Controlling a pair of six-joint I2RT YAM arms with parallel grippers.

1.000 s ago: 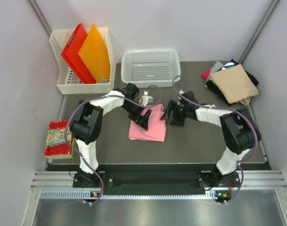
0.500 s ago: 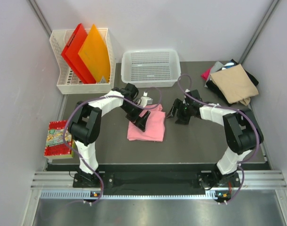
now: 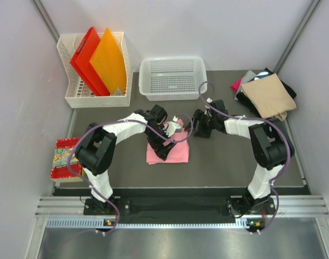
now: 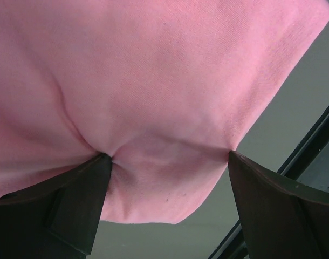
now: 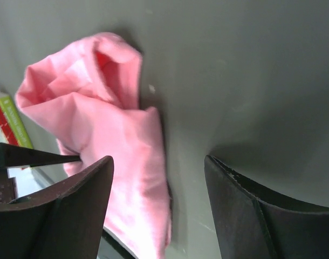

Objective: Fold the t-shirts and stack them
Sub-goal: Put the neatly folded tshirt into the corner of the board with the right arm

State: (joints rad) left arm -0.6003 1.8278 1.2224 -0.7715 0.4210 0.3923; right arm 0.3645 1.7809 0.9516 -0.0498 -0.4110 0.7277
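Observation:
The light pink t-shirt (image 3: 174, 153) lies folded on the dark mat at mid-table, its far edge bunched up. My left gripper (image 3: 163, 147) is over it, jaws open wide, both fingertips (image 4: 100, 162) touching the cloth (image 4: 153, 81). My right gripper (image 3: 199, 125) is open and empty just right of the shirt's far corner; the bunched pink cloth (image 5: 94, 102) shows beside its left finger (image 5: 73, 205). A stack of folded shirts sits at the back right: tan (image 3: 269, 96) on top, with black (image 3: 249, 103), magenta (image 3: 237, 84) and grey (image 3: 249, 75) beneath.
A white mesh basket (image 3: 172, 75) stands at the back centre. A white rack (image 3: 78, 97) holds red (image 3: 84, 56) and orange (image 3: 108, 62) folders at the back left. A colourful packet (image 3: 67, 158) lies off the mat's left edge. Walls close both sides.
My left gripper has moved slightly nearer over the pink shirt. My right gripper has drifted away from the shirt, then back toward its far corner. The shirt's far edge is still bunched.

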